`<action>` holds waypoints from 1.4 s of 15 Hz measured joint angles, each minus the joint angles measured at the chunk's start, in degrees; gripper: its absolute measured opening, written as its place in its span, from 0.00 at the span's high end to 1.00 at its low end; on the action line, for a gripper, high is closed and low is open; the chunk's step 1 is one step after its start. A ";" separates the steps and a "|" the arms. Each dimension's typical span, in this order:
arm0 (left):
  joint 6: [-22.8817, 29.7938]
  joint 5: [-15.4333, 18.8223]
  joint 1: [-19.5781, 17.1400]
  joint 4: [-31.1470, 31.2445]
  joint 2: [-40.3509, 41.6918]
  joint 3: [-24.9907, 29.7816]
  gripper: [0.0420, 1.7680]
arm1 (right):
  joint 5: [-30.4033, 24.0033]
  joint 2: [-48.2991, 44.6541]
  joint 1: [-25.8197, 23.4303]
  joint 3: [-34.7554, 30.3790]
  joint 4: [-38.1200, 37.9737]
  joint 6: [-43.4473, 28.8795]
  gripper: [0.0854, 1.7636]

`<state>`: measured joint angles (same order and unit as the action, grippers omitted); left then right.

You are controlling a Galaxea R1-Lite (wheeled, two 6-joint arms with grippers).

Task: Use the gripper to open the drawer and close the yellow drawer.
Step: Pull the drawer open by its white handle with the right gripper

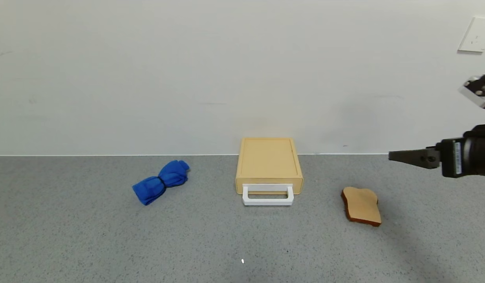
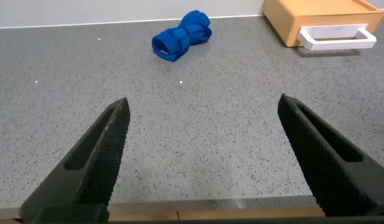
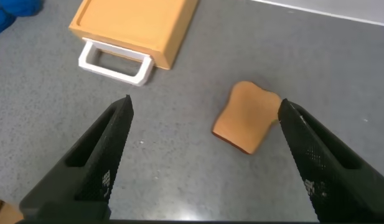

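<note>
drawer (image 1: pixel 269 184) centre against wall, cloth (image 1: pixel 161 181) left, toast slice (image 1: pixel 361 206) right

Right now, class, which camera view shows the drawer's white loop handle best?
The head view: the white loop handle faces the camera squarely, centred on the yellow drawer, with its whole loop visible. The right wrist view shows the handle whole too, but at an angle near the frame's edge. The left wrist view catches it in a far corner, though wholly in view.

Left pincer (image 2: pixel 203 106) spread wide — blue cloth (image 2: pixel 181 36), drawer (image 2: pixel 322 23) beyond
</note>
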<state>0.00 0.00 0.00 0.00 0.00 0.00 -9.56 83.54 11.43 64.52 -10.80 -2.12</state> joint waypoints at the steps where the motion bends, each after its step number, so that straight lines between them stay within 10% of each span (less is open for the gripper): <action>1: 0.00 0.00 0.00 0.00 0.00 0.00 0.03 | 0.50 2.40 1.88 1.49 0.00 -0.29 0.03; 13: 0.00 0.00 0.00 0.02 0.00 0.00 0.03 | 14.15 27.89 25.42 17.80 -3.55 -18.66 0.03; 21: 0.00 0.00 0.00 0.00 0.02 0.00 0.03 | 14.65 38.64 31.52 25.25 -3.72 -11.19 0.03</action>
<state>0.00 0.00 0.00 0.00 0.02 0.00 5.10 122.19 42.96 89.77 -14.52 -13.31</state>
